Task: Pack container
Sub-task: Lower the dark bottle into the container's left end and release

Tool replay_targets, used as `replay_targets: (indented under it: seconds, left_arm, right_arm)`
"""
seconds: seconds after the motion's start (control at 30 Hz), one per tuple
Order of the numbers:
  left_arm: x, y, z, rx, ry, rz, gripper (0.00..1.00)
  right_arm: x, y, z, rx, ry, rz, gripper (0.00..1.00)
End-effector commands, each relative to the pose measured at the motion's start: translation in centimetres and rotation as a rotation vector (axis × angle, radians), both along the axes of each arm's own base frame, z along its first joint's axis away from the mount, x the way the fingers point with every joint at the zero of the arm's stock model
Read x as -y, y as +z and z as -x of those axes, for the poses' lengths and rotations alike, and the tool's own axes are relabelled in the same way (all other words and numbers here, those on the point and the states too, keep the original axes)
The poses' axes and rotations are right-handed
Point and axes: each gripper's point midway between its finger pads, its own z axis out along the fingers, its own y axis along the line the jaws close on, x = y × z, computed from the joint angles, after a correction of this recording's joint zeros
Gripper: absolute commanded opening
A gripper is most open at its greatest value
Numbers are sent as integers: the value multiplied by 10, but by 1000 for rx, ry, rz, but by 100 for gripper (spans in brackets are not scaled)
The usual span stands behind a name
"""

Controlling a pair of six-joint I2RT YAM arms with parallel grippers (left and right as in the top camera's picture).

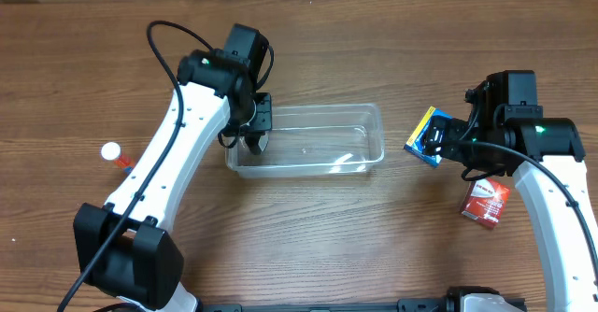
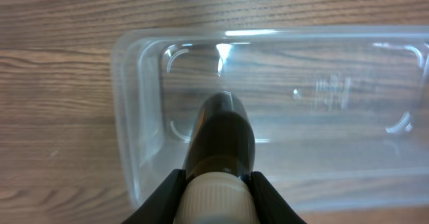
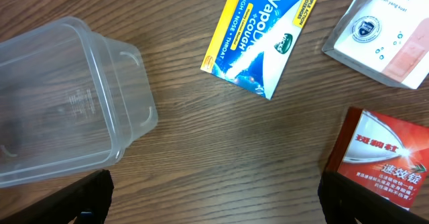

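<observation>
Left tool (image 2: 213, 197) clamps a dark bottle (image 2: 220, 140) at its pale cap, nose down over the container (image 1: 369, 116). We see the container mid-bench (image 1: 299, 247), open side up, long axis left-right in overhead view. L arm reaches diagonally fwd, wrist bent down. Right tool (image 3: 224, 204) is spread wide above the bench.

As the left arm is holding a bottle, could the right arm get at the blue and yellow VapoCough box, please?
Probably yes: the right pincer hangs open near the VapoCough box, which lies flat on bare wood, clear of the red box and container.
</observation>
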Motion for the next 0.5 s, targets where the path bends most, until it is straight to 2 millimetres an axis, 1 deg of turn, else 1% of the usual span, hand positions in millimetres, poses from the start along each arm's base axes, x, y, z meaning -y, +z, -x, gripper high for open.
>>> replay_targets:
  seconds: [0.0,0.1,0.2,0.33,0.43,0.47]
  left_arm:
    - [-15,-15,-9,38,137,-54,4]
    - [-29,-13,-20,104,222,-117,4]
    - [-26,-13,-29,132,225,-105,4]
    - [-24,-36,-29,75,218,-122,4]
    - [-20,-59,-29,20,210,-126,4]
    - [-20,-62,-30,17,210,-125,4]
  right_arm:
    - [0,9,-5,31,-2,-6,100]
    - [0,9,-5,30,-2,-6,100]
    - [0,9,-5,31,-2,-6,100]
    - [0,10,-5,32,-2,-6,100]
    - [0,10,-5,32,-2,-6,100]
    - [0,10,-5,32,-2,-6,100]
